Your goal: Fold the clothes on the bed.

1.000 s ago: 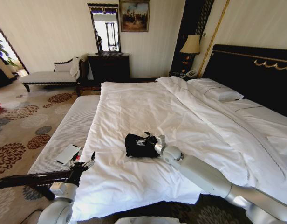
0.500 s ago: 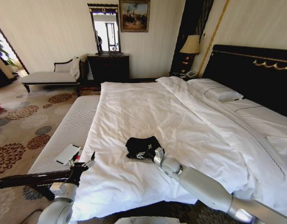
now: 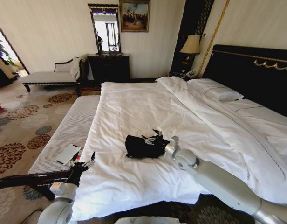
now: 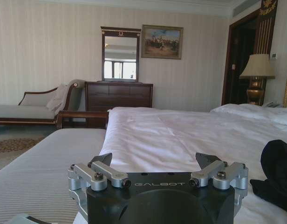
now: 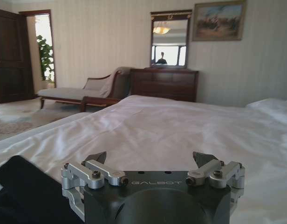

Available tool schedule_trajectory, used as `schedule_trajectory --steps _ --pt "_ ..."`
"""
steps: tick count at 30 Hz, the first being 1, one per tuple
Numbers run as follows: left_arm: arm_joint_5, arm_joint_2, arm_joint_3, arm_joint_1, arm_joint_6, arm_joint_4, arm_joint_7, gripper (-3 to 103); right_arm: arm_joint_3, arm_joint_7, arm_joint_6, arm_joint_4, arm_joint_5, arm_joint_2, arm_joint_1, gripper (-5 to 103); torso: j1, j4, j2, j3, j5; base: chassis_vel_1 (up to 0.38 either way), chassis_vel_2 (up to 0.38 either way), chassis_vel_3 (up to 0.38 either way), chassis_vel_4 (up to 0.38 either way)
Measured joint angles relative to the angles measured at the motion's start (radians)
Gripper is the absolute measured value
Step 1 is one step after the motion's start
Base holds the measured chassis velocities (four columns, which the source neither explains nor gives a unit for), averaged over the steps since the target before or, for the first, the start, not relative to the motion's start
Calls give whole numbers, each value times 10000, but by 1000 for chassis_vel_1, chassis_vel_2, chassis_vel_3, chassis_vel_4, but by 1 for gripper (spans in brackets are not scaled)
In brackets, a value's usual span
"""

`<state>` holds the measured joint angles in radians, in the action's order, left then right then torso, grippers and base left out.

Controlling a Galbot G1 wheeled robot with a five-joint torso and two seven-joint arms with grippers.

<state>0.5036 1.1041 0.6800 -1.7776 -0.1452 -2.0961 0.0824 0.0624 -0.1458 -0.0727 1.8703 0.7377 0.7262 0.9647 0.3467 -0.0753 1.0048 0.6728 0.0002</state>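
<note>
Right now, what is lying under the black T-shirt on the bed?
The black T-shirt lies bunched on the white duvet of the bed, with the open right gripper at its edge. What lies under the fabric itself is covered.

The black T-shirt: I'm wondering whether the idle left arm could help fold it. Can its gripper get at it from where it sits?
Probably yes: the left gripper, open at the bed's near edge, has bare duvet between it and the T-shirt.

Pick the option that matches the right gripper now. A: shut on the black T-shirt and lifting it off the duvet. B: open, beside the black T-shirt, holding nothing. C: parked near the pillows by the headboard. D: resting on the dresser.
B: the right gripper sits at the edge of the bunched black T-shirt on the white duvet, and the right wrist view shows its fingers spread with nothing between them.
</note>
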Motion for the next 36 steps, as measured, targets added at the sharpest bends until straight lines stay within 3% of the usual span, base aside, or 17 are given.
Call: schedule_trajectory --steps 1,5,6,7,11,16,36 --pt "0 0 0 0 0 0 0 100 0 0 0 0 0 0 0 100 0 0 0 0 0 0 0 0 0" --pt "0 0 1 0 -1 0 0 100 2852 442 678 -43 -1156 436 2068 100 0 -2 0 0 2 0 0 0 0" --pt "0 0 -1 0 0 0 0 100 4052 695 1028 -53 -1638 783 3130 100 -1 -6 0 0 0 0 0 0 0" --pt "0 0 -1 0 0 0 0 100 4052 695 1028 -53 -1638 783 3130 100 -1 -6 0 0 0 0 0 0 0" --pt "0 0 0 1 0 0 -2 100 5775 1254 1802 62 -2337 1503 4689 100 -2 -4 1 -1 -1 0 0 0 0" --pt "0 0 0 0 0 0 -2 100 6094 1501 2159 180 -2672 1917 5048 100 -1 2 0 -1 0 0 0 0 0" --pt "0 0 0 0 1 0 1 100 6001 1526 1999 215 -2765 1950 4990 100 1 0 0 0 -2 0 0 0 0"
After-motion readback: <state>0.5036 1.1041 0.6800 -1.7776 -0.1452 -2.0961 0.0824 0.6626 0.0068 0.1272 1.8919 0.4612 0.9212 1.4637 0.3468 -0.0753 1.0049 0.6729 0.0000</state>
